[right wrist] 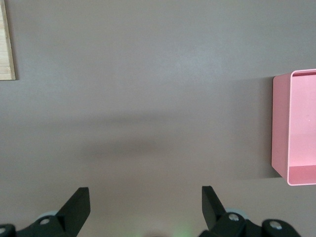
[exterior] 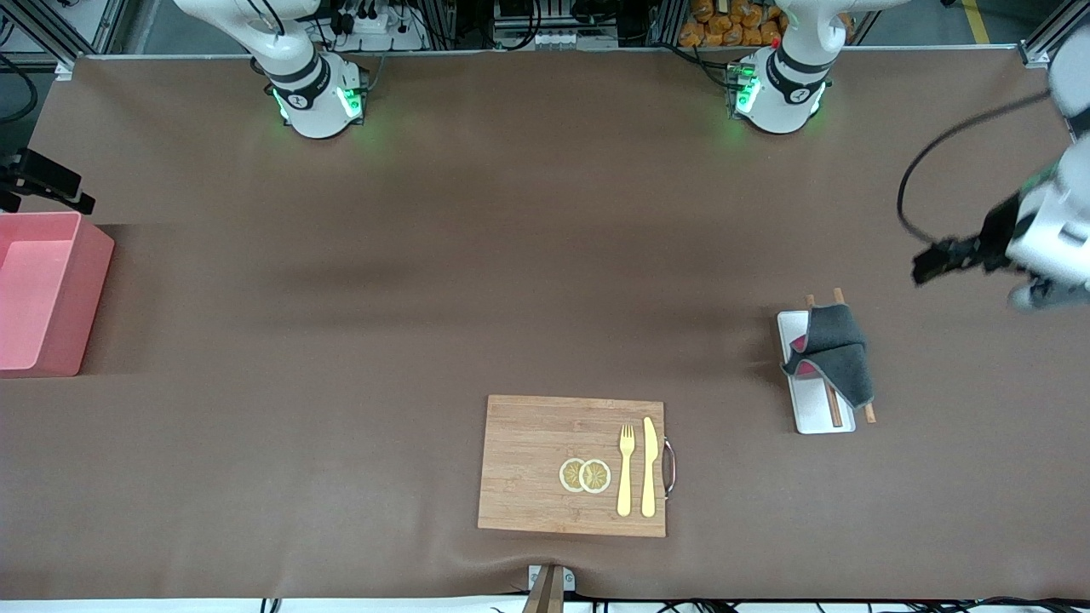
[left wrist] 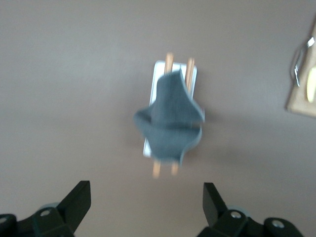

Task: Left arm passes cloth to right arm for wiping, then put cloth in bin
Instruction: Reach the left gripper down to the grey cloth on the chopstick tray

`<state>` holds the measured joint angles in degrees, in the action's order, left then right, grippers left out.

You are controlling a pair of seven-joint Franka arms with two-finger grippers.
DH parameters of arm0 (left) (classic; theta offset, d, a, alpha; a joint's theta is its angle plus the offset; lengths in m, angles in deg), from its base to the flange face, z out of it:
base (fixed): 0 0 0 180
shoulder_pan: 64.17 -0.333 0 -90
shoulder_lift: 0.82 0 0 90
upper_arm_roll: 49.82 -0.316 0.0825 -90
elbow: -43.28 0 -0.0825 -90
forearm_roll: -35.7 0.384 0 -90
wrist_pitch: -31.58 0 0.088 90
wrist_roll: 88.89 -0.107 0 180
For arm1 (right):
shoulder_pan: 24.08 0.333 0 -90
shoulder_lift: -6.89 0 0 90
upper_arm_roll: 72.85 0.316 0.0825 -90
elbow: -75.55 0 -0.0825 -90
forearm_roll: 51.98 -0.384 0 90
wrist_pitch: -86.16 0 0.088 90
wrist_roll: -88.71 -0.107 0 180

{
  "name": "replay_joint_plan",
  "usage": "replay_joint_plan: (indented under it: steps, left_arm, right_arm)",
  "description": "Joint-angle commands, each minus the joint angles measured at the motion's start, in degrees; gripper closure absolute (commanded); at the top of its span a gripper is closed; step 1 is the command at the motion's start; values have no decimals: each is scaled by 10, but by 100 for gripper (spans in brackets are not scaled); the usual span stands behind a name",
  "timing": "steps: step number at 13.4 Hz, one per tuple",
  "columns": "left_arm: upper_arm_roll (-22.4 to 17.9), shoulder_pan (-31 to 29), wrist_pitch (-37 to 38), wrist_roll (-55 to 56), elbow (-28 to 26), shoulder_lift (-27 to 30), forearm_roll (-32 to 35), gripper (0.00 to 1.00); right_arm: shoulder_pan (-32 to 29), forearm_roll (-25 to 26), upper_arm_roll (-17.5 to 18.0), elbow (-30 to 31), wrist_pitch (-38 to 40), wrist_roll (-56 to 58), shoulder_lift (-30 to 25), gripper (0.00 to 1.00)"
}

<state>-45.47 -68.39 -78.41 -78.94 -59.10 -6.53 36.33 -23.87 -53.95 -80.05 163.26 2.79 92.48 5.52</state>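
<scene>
Because the cloth (exterior: 830,353) is small and soft, it looks light and floppy, and it will bend and hang down when it is lifted. It lies in a rumpled heap on a flat white tray (exterior: 809,419), draped over 2 wooden chopsticks (exterior: 835,414), toward the left arm's end of the desk (exterior: 511,255). A bit of its red-pink face (exterior: 801,345) peeks out at one edge. I think the best place to take hold is the raised fold in the middle of the heap, where the cloth stands up a little. A pinch too low could catch a chopstick or bump the tray and slide it.

The left pincer (left wrist: 146,207) is up in the air over the bare desk beside the tray, spread wide and holding nothing. The right pincer (right wrist: 145,207) is also spread wide and empty, waiting over the bare desk near the pink bin (exterior: 43,294). In the front view the right pincer is cut off at the edge, so only a black piece shows there.

Some things are hard to see. The cloth hides the middle of the chopsticks and much of the tray. The bin runs off the edge of the front view. The left wrist view is blurry, so the folds of the cloth are hard to make out. A wooden board (exterior: 545,464) with a fork (exterior: 626,472), a knife (exterior: 649,468) and 2 lemon slices (exterior: 585,475) sits nearer to the front camera.
</scene>
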Motion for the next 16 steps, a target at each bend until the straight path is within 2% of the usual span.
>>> replay_joint_plan:
  steps: [1,3,4,5,8,13,14,16]
  left_arm:
    - [8,-3,-89,-17,-64,-22,-9,0]
    - [10,-4,-129,-18,-63,-72,-6,0]
    - [10,0,-154,-18,-62,-99,-6,5]
    - [12,10,-167,-18,-61,-115,-6,5]
    - [14,8,-168,-19,-61,-133,18,6]
    - [14,3,-165,-19,-63,-144,19,28]
    - [14,3,-162,-19,-63,-142,19,34]
    - [14,-3,-151,-19,-64,-142,19,52]
  right_arm:
    - [-6,-7,4,1,10,-4,-1,0]
    - [-6,-8,4,2,14,-3,1,0]
    - [-5,-8,4,3,15,-3,1,0]
    - [-4,-8,4,5,15,-3,1,0]
    - [-3,-8,4,8,15,-3,1,0]
    - [-1,-8,5,11,15,-4,2,0]
    - [-1,-8,5,12,15,-4,3,0]
    - [-1,-8,5,12,15,-3,4,0]
